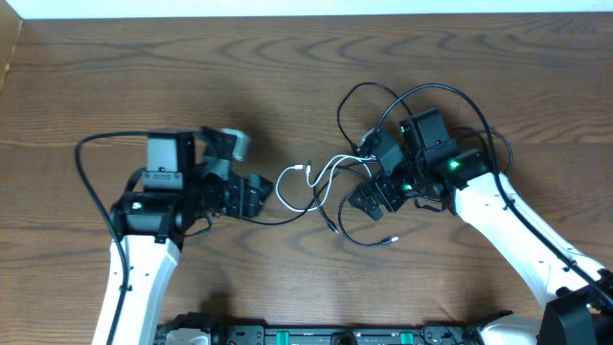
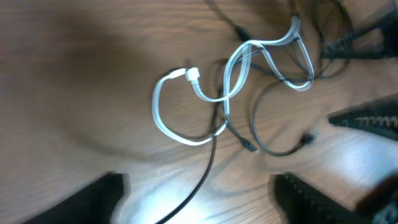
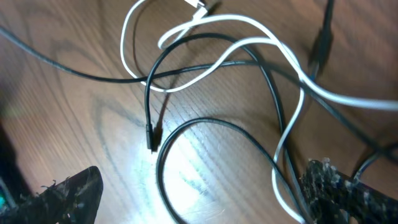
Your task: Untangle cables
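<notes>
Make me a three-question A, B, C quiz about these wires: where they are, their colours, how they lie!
1. Where do the cables lie?
A. On the table between the left arm and right arm.
B. In a box.
C. On the floor.
2. Their colours?
A. Red, blue.
B. Black, white.
C. Both green.
3. How do they lie?
A. Straight, apart.
B. On a spool.
C. Looped across each other.
Answers: 1 A, overhead shows them there. 2 B, a black cable and a white cable. 3 C, wrist views show crossings.

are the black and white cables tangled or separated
Tangled: in the right wrist view the white cable and the black cable cross each other several times, loops overlapping.
</notes>
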`<action>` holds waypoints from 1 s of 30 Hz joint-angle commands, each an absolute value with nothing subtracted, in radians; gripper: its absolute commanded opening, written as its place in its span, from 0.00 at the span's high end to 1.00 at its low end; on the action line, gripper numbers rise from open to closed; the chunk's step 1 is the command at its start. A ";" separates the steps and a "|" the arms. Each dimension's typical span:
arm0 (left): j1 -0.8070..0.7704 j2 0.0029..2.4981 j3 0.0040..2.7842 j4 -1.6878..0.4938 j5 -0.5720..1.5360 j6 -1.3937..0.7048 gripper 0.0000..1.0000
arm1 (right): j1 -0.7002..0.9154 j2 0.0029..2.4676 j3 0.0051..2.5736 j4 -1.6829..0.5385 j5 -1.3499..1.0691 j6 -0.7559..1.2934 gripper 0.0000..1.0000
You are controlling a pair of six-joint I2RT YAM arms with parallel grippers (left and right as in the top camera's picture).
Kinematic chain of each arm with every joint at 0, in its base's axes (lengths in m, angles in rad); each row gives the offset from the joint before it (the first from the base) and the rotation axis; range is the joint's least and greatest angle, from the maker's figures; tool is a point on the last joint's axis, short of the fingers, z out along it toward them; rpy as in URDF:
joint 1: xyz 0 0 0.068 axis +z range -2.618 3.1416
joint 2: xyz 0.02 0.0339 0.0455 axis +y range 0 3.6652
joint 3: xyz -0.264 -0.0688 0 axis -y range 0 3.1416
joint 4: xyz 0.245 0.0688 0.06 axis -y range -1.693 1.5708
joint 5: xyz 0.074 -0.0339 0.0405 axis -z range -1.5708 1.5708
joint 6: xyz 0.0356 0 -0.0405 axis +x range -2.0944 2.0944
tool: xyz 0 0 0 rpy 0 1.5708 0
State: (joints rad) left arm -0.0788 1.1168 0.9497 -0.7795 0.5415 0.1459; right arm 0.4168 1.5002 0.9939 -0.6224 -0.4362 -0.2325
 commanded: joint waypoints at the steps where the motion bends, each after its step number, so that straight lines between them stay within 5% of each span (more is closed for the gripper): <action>1: -0.141 1.117 0.951 -0.735 0.591 0.255 0.02 | 0.421 1.496 1.002 -0.596 -0.406 -0.383 0.01; 9: -0.157 1.124 0.951 -0.441 0.403 0.055 0.02 | 0.445 1.523 1.002 -0.506 -0.426 -0.472 0.01; 30: -0.170 1.124 0.951 -0.492 0.463 -0.040 0.02 | 0.453 1.771 1.002 -0.165 -0.345 -0.494 0.09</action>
State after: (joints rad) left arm -0.1585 1.1198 0.9482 -0.4908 0.4458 -0.0299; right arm 0.4477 1.7248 0.9939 -0.1864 -0.3496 -0.5034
